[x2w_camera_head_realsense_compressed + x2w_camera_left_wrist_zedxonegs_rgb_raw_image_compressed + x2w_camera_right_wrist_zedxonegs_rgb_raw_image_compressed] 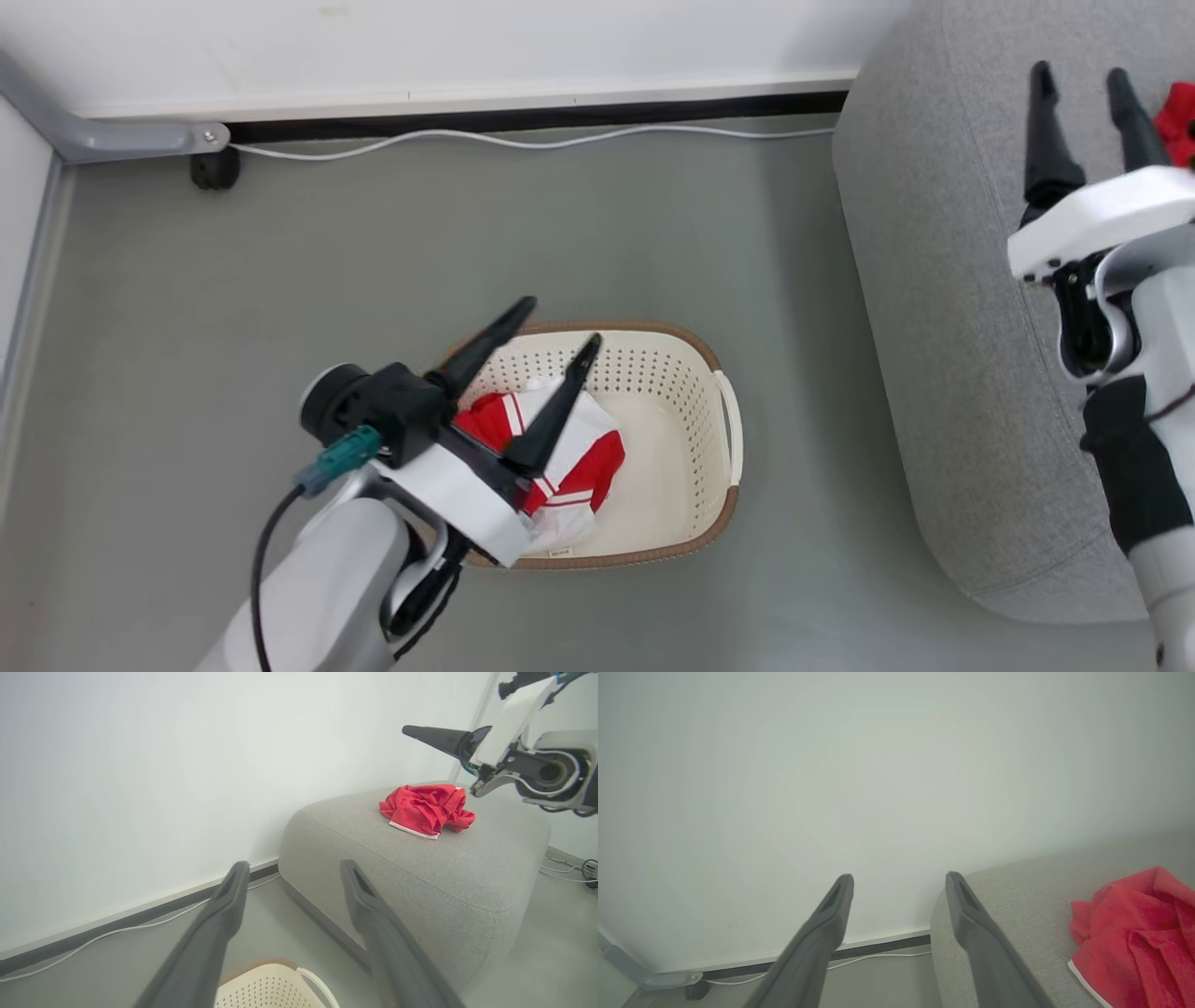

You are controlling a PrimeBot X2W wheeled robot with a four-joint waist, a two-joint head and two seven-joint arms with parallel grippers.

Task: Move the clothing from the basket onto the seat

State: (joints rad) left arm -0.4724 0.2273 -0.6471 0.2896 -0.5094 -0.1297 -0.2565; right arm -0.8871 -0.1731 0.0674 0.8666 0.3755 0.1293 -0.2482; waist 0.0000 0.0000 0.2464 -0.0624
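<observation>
Garment one (597,459), red with white stripes, lies in the cream laundry basket (695,392) beneath the left jaws, which stand wide and empty. Garment two (425,809), crumpled red, rests on the grey seat (420,872) beside the right jaws, likewise spread and empty.

The basket (653,373) is cream, its sides dotted with neat rows of small holes, its rim a woven-looking brown, its handle (733,425) white. The garment in the basket (583,457) is bright red with white panels and thin white stripes. The second garment (427,809) is the same red (a narrow white edge trims it). The seat (943,327) is a plain flecked grey, the floor (467,224) dull grey-green, the wall (467,37) white, the skirting strip (560,117) black, the cable (485,138) white. The left gripper (560,322) and right gripper (1079,73) have black fingers and white housings.
</observation>
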